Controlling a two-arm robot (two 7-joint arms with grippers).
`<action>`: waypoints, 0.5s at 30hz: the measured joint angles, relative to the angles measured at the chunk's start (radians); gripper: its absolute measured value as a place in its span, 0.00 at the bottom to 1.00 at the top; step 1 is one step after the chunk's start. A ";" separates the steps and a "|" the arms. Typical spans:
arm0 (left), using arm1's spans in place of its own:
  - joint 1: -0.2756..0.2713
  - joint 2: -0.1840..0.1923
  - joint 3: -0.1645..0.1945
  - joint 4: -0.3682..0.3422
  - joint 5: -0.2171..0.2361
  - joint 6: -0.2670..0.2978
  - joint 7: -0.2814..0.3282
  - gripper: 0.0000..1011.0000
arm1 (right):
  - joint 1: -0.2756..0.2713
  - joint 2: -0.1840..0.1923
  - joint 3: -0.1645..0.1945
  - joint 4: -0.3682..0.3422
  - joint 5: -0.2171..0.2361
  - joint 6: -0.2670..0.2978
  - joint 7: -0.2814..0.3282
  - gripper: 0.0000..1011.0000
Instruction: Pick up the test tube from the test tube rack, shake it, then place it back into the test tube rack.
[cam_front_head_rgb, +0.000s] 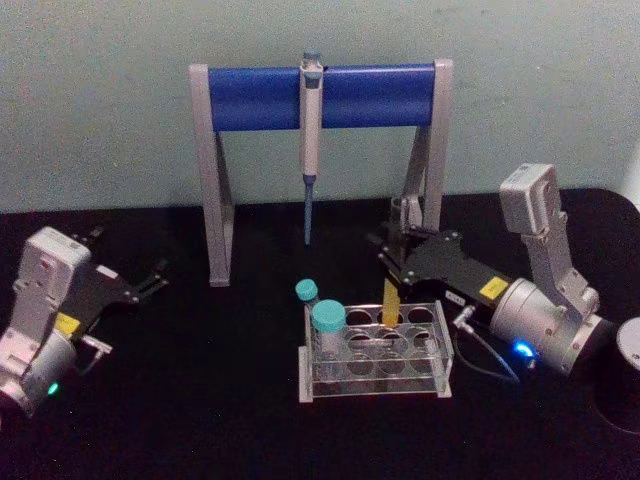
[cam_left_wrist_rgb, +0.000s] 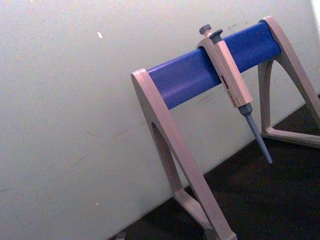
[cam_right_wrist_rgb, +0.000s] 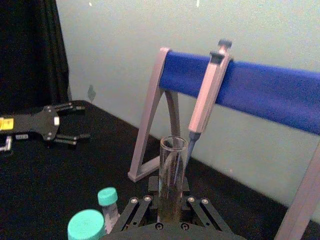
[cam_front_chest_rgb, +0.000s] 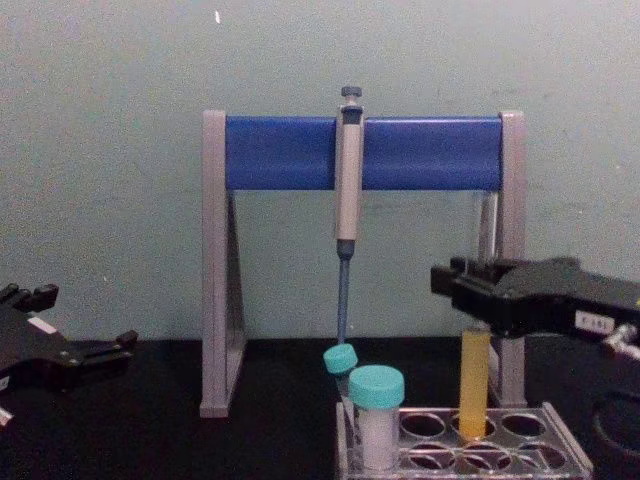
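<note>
The right hand is narrowed onto the tall clear glass test tube, which stands in a back hole of the low clear plastic test tube rack, at 1 o'clock from its middle. A tilted lift could jam glass against the hole's rim, and shaking could spill the uncapped yellow liquid. Pad contact is hidden. The left hand lies open at 9 o'clock.

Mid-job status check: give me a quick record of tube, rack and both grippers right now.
test tube: upright, lower end in a back-row hole of the test tube rack
right gripper: shut on the test tube above the rack
left gripper: open, parked at left, away from the rack
other rack contents: two teal-capped vials
</note>
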 joint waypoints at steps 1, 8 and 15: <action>0.000 0.000 0.000 0.000 0.000 0.000 0.000 1.00 | 0.000 0.000 0.000 0.000 0.000 0.000 0.000 0.23; 0.000 0.000 0.000 0.000 0.000 0.000 0.000 1.00 | -0.006 0.008 0.022 -0.045 0.001 -0.006 -0.003 0.23; 0.000 0.000 0.000 0.000 0.000 0.000 0.000 1.00 | 0.019 0.000 0.029 -0.041 0.002 -0.011 -0.002 0.23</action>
